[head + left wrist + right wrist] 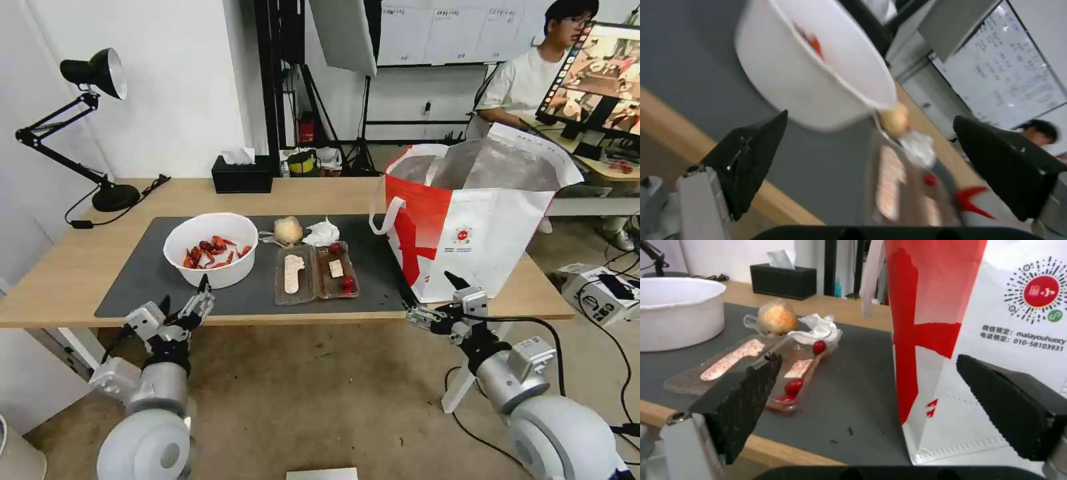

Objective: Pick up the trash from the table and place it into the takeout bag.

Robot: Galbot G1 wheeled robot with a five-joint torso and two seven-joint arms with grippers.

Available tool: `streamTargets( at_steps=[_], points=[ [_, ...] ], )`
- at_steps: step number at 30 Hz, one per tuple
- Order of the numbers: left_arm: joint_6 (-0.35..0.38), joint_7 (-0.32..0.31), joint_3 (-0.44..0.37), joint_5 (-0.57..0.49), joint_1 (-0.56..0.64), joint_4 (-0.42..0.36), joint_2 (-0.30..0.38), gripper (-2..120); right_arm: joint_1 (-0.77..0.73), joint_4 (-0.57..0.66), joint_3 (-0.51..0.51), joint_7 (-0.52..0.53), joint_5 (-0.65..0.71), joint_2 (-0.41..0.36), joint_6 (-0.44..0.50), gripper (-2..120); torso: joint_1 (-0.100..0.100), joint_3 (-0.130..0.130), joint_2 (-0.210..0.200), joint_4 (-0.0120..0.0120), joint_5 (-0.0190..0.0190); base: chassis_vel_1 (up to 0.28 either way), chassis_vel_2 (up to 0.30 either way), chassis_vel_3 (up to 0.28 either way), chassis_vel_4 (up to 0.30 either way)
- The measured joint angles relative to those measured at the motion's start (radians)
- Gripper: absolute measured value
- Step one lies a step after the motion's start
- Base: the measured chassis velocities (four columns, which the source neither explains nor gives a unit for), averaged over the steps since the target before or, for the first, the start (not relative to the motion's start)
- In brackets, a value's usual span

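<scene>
The trash lies on the dark grey mat of the table: a white bowl of red crayfish shells, a clear hinged tray with scraps, a crumpled tissue and a beige lump. At the mat's right end stands the white-and-red takeout bag, its mouth open. My left gripper is open at the table's front edge, just before the bowl. My right gripper is open at the front edge by the bag's lower left corner, with the tray to its left.
A black desk lamp stands at the table's back left and a black tissue box at the back edge. Behind the bag are a desk with a monitor and a seated person. Cables and a small box lie on the floor at right.
</scene>
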Motion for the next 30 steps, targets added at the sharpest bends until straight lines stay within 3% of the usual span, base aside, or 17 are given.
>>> streamTargets(
  at_steps=[3, 6, 15, 30],
  points=[
    [0.04, -0.076, 0.039, -0.169, -0.03, -0.013, -0.001, 100, -0.002, -0.001, 0.001, 0.0, 0.0, -0.002, 0.001, 100, 0.0, 0.0, 0.0, 0.0, 0.0001, 0.0, 0.0, 0.0, 0.0],
    [0.05, -0.112, 0.073, -0.198, -0.039, -0.006, 0.001, 100, -0.003, -0.003, 0.002, 0.0, 0.0, -0.003, 0.002, 100, 0.0, 0.0, 0.0, -0.0001, 0.0001, 0.0, 0.0, 0.0, 0.0],
    [0.052, -0.12, 0.177, -0.213, -0.072, 0.047, -0.004, 100, -0.006, -0.011, 0.003, 0.0, -0.001, -0.008, 0.004, 100, 0.0, 0.0, 0.0, 0.0, 0.0, 0.0, 0.0, 0.0, 0.0],
    [0.051, -0.156, 0.228, -0.244, -0.181, 0.143, 0.01, 100, -0.009, -0.018, 0.007, 0.002, -0.004, -0.007, 0.005, 100, 0.0, 0.0, 0.0, 0.0, 0.0, 0.0, 0.0, 0.0, 0.0]
  ],
)
